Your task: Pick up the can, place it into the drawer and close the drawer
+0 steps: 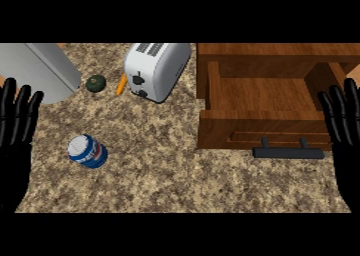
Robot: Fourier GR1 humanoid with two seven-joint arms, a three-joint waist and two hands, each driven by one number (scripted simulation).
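We see a speckled stone counter [183, 175] with a blue-and-white cylindrical can [88, 151] standing left of an open wooden drawer [264, 107]. Our left hand [12, 135] and right hand [350, 135] rest spread, fingers straight, at the edges.

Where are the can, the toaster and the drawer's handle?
can [88, 151], head view, its blue and white side.
toaster [158, 70], head view, its white top.
drawer handle [288, 153], head view, its dark bar.

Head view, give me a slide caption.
Can on the counter left of the open drawer; both hands open at the edges.
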